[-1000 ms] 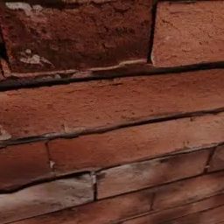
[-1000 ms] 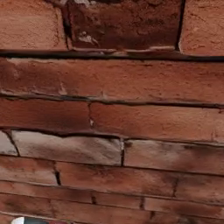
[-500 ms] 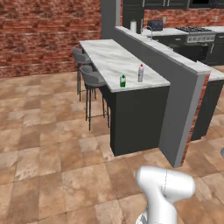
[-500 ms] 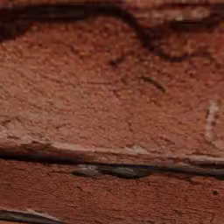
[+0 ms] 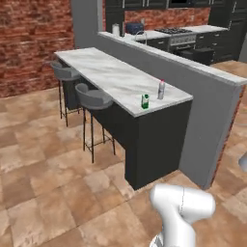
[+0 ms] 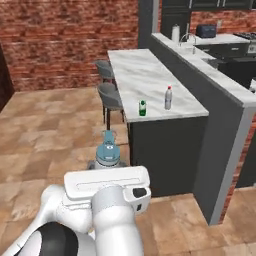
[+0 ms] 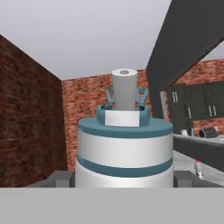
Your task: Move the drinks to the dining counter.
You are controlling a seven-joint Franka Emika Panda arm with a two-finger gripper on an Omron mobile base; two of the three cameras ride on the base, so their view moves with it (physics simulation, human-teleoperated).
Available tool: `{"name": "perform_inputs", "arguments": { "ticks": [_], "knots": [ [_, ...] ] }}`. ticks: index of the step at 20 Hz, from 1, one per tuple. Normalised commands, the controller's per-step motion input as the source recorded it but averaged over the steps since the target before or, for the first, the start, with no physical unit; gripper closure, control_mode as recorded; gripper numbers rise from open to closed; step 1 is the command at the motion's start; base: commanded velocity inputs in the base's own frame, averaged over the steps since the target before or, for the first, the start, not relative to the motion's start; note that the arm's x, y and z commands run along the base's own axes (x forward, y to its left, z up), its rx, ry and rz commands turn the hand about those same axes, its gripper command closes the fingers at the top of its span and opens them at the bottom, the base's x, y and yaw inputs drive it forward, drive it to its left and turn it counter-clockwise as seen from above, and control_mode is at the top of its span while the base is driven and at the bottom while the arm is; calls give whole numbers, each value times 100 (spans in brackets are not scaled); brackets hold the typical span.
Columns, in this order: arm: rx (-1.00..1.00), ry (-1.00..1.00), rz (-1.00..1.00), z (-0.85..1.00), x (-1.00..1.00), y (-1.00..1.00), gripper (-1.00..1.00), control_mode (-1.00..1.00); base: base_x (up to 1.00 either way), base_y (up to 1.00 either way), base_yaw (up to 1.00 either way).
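Long white marble surface (image 5: pixel 111 75) on a dark base, grey stools (image 5: pixel 94 99) along its outer side. Near its close end stand a short green-and-white carton (image 5: pixel 145 101) and a slim clear bottle (image 5: pixel 161 89) with red cap, upright, near each other but apart. Tiled brown floor (image 5: pixel 43 183) below.

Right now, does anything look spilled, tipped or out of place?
Nothing stands out. The carton and slim bottle stand upright on the dining counter, and the metal bottle sits upright between the robot's fingers.
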Motion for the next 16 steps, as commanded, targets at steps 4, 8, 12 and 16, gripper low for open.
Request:
{"name": "perform_inputs", "arguments": {
  "ticks": [4,8,12,16],
  "knots": [
    [0,0,0,0,0,0,100,100,6,10,-98],
    [0,0,0,0,0,0,100,100,0,0,-100],
    [0,0,0,0,0,0,100,100,0,0,-100],
    [0,0,0,0,0,0,100,100,0,0,-100]
  ]
}}
